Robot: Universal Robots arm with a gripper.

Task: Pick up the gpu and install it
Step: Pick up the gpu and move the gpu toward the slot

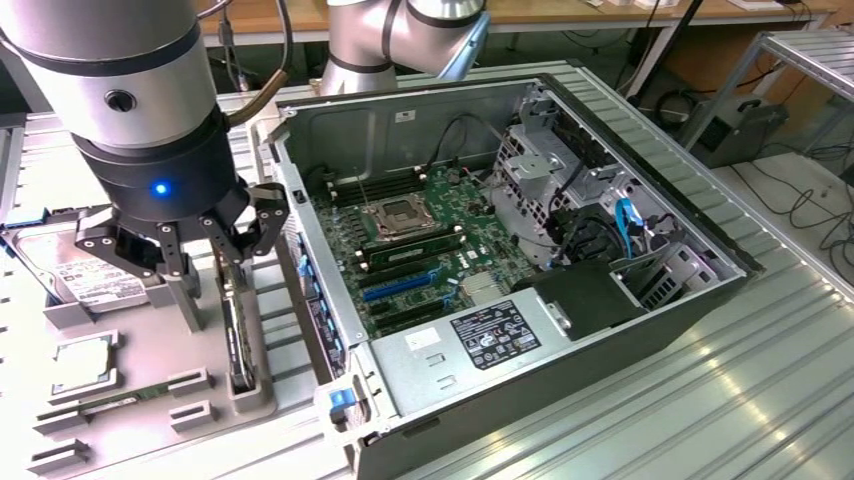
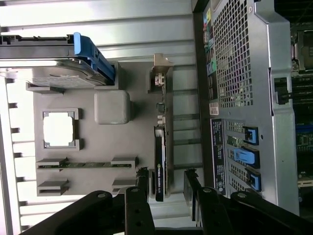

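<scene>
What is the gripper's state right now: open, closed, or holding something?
Gripper: open, holding nothing; fingers apart over the graphics card standing in the tray.

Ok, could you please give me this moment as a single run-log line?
phase: pre-grasp | gripper: open, above gpu | gpu: on edge in grey tray, unheld | computer case: open beside tray

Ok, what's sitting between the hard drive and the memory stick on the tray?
The square processor sits between the hard drive and the memory stick, clearest in the wrist view.
</scene>
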